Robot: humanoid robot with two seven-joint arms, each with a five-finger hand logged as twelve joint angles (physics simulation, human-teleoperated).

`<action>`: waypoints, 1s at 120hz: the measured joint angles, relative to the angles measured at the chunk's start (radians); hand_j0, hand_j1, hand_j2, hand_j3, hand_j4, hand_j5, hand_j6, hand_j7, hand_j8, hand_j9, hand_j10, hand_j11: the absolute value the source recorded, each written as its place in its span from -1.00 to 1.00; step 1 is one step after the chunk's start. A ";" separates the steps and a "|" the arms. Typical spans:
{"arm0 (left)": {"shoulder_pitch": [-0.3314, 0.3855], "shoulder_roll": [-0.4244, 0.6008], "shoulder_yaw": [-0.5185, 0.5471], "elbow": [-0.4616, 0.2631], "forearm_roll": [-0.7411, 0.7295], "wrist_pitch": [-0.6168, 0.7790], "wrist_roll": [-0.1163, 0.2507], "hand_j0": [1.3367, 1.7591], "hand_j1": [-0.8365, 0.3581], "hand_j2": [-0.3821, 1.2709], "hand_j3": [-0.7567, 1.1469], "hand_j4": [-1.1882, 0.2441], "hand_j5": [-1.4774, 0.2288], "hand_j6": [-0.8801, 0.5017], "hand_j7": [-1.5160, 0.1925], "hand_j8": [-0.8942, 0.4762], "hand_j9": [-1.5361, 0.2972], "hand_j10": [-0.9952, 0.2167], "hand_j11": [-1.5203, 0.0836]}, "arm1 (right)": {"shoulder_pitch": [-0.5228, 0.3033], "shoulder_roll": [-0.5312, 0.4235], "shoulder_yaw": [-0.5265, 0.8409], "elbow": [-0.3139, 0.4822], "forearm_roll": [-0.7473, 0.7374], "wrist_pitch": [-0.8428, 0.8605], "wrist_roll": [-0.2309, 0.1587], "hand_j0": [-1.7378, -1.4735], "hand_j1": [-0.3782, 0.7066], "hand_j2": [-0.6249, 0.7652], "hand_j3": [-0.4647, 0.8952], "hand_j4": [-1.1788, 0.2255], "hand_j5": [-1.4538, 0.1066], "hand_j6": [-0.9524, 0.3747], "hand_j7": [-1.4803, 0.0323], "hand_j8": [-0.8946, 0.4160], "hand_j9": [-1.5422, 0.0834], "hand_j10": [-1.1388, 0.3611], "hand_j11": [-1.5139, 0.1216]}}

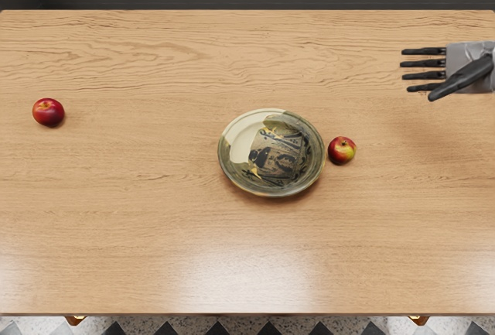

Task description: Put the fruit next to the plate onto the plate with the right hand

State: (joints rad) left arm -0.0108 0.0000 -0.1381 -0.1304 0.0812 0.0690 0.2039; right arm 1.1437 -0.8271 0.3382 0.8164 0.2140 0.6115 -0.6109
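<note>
**Reaching for the apple (341, 150) beside the plate (232, 138)**

Starting from a right hand (456, 68) well apart from the plate, up and to its right, near the edge of the table (155, 234), with fingers (421, 63) stretched straight, spread and holding nothing. No left arm in sight. Target lying on the table just right of the plate, close to the rim, apparently not quite touching. Not to be mixed up with the second apple (48, 111), well apart on the plate's far left; going by the task wording, leave that one alone.

Probably best handled so: bring the hand down and in toward the plate's right side, keeping the fingers spread until over the apple. Come from above or from the side facing away from the plate, never across the plate, to avoid knocking the rim or shoving the apple against it. Wrap thumb and fingers around the widest part, firmly, given a round smooth skin likely to roll or slip. Lift clear of the rim first, then carry left to the plate's middle. Lower into the shallow hollow and let go only after contact, to prevent rolling back off. Nothing done so far: apple on the table, nothing lying on the plate.
</note>
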 joint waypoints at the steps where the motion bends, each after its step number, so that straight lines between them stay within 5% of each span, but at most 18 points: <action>1: 0.000 0.000 0.000 0.000 0.000 0.000 0.000 0.52 0.98 -0.54 -0.21 0.66 0.73 0.27 0.77 0.30 0.68 0.64 0.90 | 0.001 0.000 0.000 0.001 0.001 0.000 0.000 -0.40 -0.95 -0.10 -0.32 0.68 0.86 0.44 0.96 0.37 0.90 0.52 0.85; 27: 0.000 0.000 -0.001 0.000 0.000 0.000 0.000 0.52 0.98 -0.54 -0.21 0.66 0.73 0.27 0.77 0.30 0.68 0.64 0.90 | 0.032 0.009 -0.022 0.005 -0.016 0.000 0.000 -0.40 -0.95 -0.10 -0.32 0.68 0.86 0.44 0.96 0.37 0.90 0.52 0.85; 48: -0.001 0.000 0.001 0.000 0.000 0.000 0.000 0.52 0.98 -0.54 -0.21 0.66 0.73 0.27 0.77 0.30 0.68 0.64 0.90 | 0.178 0.126 -0.214 0.046 -0.186 0.000 0.000 -0.40 -0.95 -0.10 -0.32 0.68 0.86 0.44 0.96 0.37 0.90 0.52 0.85; 65: 0.000 0.000 0.002 0.000 0.000 0.000 0.000 0.52 0.98 -0.54 -0.21 0.66 0.73 0.27 0.77 0.30 0.68 0.64 0.90 | 0.317 0.242 -0.439 0.135 -0.244 0.000 0.000 -0.40 -0.95 -0.10 -0.32 0.68 0.86 0.44 0.96 0.37 0.90 0.52 0.85; 85: -0.001 0.000 0.002 0.000 0.000 0.000 0.000 0.52 0.98 -0.54 -0.21 0.66 0.73 0.27 0.77 0.30 0.68 0.64 0.90 | 0.509 0.277 -0.620 0.351 -0.294 -0.053 0.000 -0.40 -0.95 -0.10 -0.32 0.68 0.86 0.43 0.96 0.36 0.90 0.52 0.85; 120: -0.001 0.000 0.002 0.000 0.000 0.000 0.000 0.52 0.98 -0.54 -0.21 0.66 0.73 0.27 0.77 0.30 0.68 0.64 0.90 | 0.550 0.285 -0.660 0.525 -0.560 -0.388 0.000 -0.40 -0.95 -0.10 -0.32 0.68 0.86 0.43 0.96 0.36 0.90 0.52 0.85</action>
State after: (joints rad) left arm -0.0123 0.0000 -0.1366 -0.1304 0.0813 0.0690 0.2040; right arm 1.6932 -0.5424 -0.3222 1.3415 -0.3455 0.2231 -0.6109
